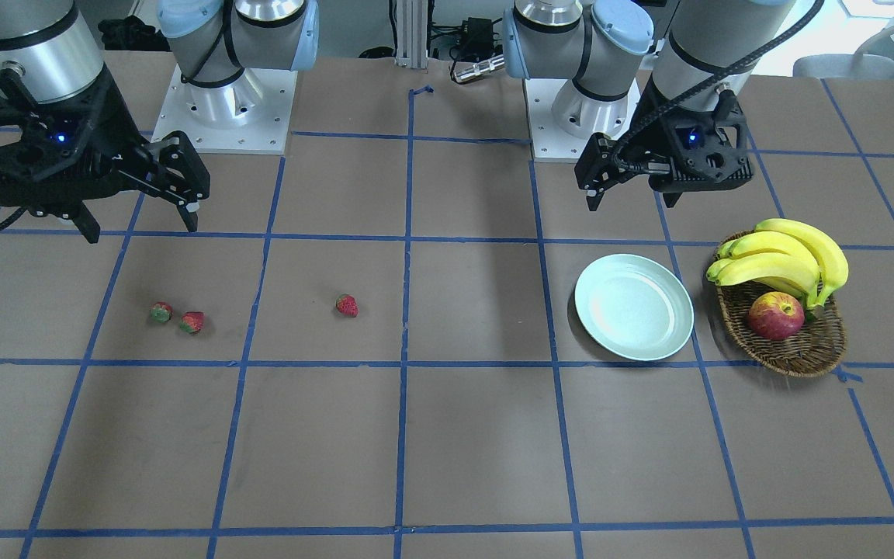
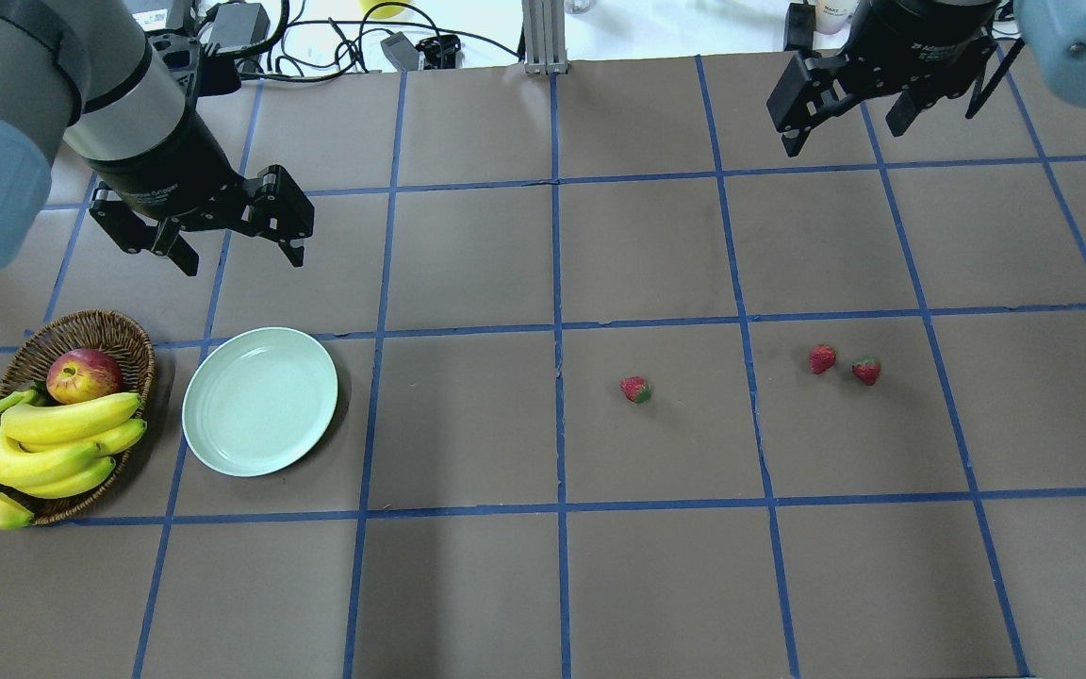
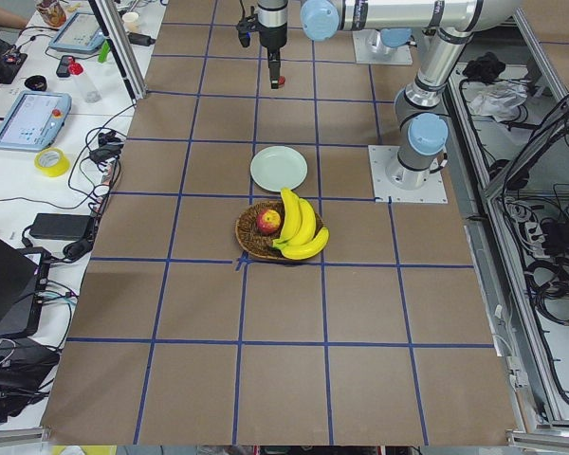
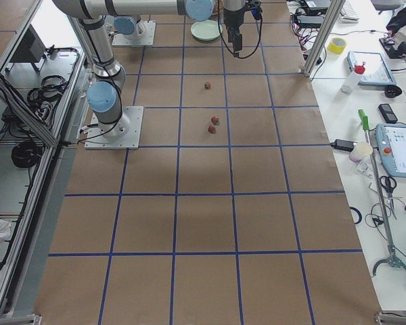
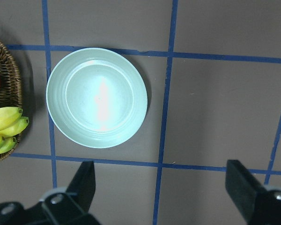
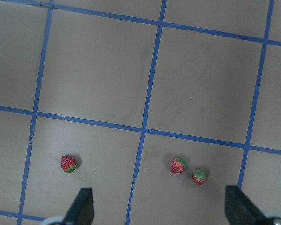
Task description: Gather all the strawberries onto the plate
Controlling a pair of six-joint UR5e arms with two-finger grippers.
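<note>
The left gripper (image 5: 159,176) is seen spread wide and empty, the plate (image 5: 97,97) just ahead; the right gripper (image 6: 158,199) likewise, strawberries (image 6: 178,165) ahead. The basket (image 5: 11,70) is cropped.

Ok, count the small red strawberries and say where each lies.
3 small red strawberries: one beside another on the robot's right, the third alone nearer the middle. None looks hidden.

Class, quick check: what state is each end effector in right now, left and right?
Left end effector: open, holding nothing.
Right end effector: open, holding nothing.
</note>
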